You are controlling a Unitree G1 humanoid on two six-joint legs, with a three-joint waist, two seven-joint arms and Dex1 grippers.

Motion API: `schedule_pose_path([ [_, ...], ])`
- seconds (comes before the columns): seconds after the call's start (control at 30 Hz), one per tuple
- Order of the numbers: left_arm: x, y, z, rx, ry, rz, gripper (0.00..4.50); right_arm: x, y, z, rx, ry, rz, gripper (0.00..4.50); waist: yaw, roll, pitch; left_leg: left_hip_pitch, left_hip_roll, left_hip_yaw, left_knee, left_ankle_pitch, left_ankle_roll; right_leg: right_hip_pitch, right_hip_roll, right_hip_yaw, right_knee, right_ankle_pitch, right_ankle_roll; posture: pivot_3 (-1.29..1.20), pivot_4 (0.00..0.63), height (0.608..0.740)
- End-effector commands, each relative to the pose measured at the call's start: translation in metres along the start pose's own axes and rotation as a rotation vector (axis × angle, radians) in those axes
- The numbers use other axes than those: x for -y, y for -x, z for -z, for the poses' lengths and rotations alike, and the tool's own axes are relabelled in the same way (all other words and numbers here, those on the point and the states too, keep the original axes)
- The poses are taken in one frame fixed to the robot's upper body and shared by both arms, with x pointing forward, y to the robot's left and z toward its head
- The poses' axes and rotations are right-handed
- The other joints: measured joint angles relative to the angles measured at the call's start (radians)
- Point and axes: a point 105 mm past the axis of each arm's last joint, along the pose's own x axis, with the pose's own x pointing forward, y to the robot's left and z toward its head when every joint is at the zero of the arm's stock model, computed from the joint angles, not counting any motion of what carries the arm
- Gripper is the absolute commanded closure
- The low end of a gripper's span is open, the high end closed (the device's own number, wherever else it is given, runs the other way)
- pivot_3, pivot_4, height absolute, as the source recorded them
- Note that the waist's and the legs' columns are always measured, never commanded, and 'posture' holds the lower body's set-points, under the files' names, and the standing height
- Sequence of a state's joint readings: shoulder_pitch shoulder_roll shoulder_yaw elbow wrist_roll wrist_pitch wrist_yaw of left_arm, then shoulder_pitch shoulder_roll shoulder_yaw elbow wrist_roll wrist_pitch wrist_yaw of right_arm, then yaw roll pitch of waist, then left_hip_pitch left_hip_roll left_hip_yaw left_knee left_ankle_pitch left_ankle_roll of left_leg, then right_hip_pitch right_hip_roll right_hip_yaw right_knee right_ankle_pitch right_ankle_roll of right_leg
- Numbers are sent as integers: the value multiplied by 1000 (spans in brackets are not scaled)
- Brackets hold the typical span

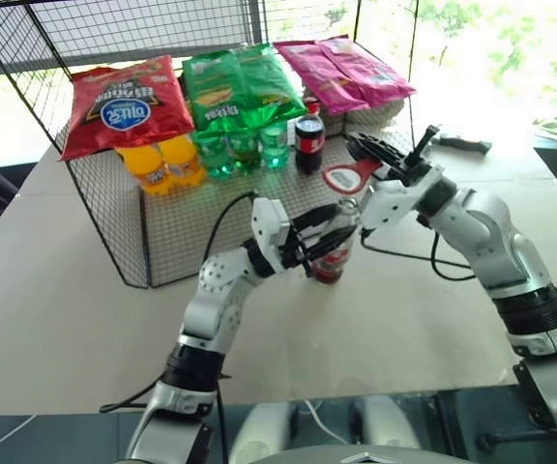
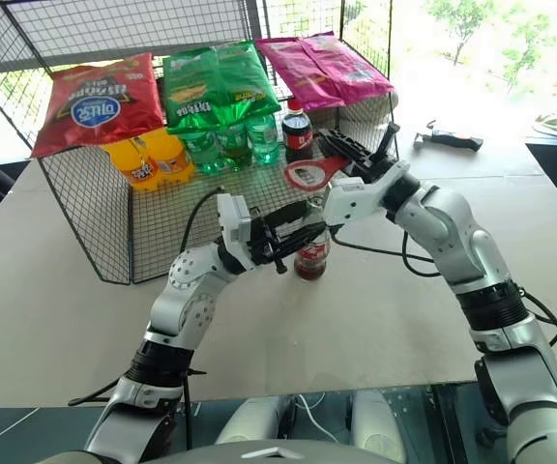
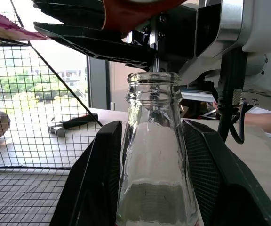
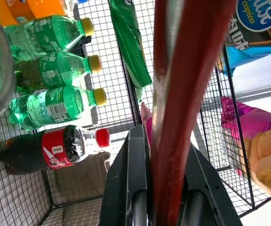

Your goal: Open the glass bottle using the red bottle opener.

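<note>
The glass bottle (image 1: 333,261) stands upright on the table in front of the wire rack, with my left gripper (image 1: 323,232) shut around its neck from the left. In the left wrist view the bottle's neck (image 3: 153,155) sits between the two black fingers (image 3: 100,179), and its mouth is a bare glass rim. My right gripper (image 1: 380,159) is shut on the handle of the red bottle opener (image 1: 349,177), whose ring head hangs just above and behind the bottle's mouth. In the right wrist view the opener (image 4: 187,94) runs straight up between the fingers.
A wire rack (image 1: 114,232) behind the bottle holds chip bags (image 1: 124,101), orange bottles (image 1: 162,164), green bottles (image 1: 245,150) and a dark plastic cola bottle (image 1: 308,143). A black tool (image 1: 464,145) lies at the back right. Black cables trail near both arms.
</note>
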State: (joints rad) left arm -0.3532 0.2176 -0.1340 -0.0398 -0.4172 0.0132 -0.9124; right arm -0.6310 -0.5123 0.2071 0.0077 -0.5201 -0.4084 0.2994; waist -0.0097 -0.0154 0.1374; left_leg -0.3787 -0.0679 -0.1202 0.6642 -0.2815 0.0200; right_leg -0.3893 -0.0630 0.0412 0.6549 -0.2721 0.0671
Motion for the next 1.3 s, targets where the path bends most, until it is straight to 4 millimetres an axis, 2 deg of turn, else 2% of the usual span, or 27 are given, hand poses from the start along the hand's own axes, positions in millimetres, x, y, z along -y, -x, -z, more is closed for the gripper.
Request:
schedule_pose_path([
  [0.03,5,3,2,-18,22,15,2559,10,7,9,-55,-178,103,4500,0,0,0,0,0,0,0,0,0,0,0,0,0,0,0,0,150,740],
  [0.1,5,3,2,-18,22,15,2559,7,9,12,-72,-229,107,4500,0,0,0,-1,0,0,0,0,0,0,0,0,0,0,0,0,150,740],
  [0.23,6,3,-1,-17,19,17,2559,-19,17,25,-171,-525,118,4500,0,0,0,0,0,0,0,0,0,0,0,0,0,0,0,0,150,740],
  [0.37,6,3,-4,-14,21,22,2559,-31,22,29,-214,-597,101,4500,-1,1,1,-1,0,0,-1,0,0,-1,0,0,0,0,0,0,150,740],
  [0.43,7,4,-5,-15,24,26,1951,-38,25,30,-232,-606,81,4500,-2,1,1,-1,0,0,-1,0,0,-1,0,1,0,0,0,0,150,740],
  [0.57,7,5,-4,-18,21,22,311,-49,33,34,-265,-627,57,4500,-2,1,1,-1,0,0,-1,0,0,-3,0,1,0,0,0,0,150,740],
  [0.6,7,5,-4,-19,19,21,49,-52,34,35,-272,-637,52,4500,-2,1,1,-2,0,0,-1,0,0,-4,0,1,0,0,0,0,150,740],
  [0.7,7,6,-4,-22,14,22,49,-59,40,35,-291,-686,27,4500,-3,1,1,-3,0,1,-2,0,0,-4,0,1,0,0,0,0,150,740],
  [0.9,9,11,-2,-66,-28,34,49,-90,61,33,-437,-1030,-84,4500,-2,1,1,-3,1,1,-2,0,0,-4,-1,2,0,0,0,0,150,740],
  [1.03,11,18,-3,-114,-83,58,49,-97,70,28,-511,-1197,-102,4500,-2,1,1,-3,1,1,-3,0,0,-5,-3,2,0,0,0,0,150,740],
  [1.3,13,28,-4,-157,-91,65,49,-109,86,23,-627,-1389,-168,4500,-1,1,1,-3,1,1,-5,0,0,-5,-4,2,-2,0,0,0,150,740],
])
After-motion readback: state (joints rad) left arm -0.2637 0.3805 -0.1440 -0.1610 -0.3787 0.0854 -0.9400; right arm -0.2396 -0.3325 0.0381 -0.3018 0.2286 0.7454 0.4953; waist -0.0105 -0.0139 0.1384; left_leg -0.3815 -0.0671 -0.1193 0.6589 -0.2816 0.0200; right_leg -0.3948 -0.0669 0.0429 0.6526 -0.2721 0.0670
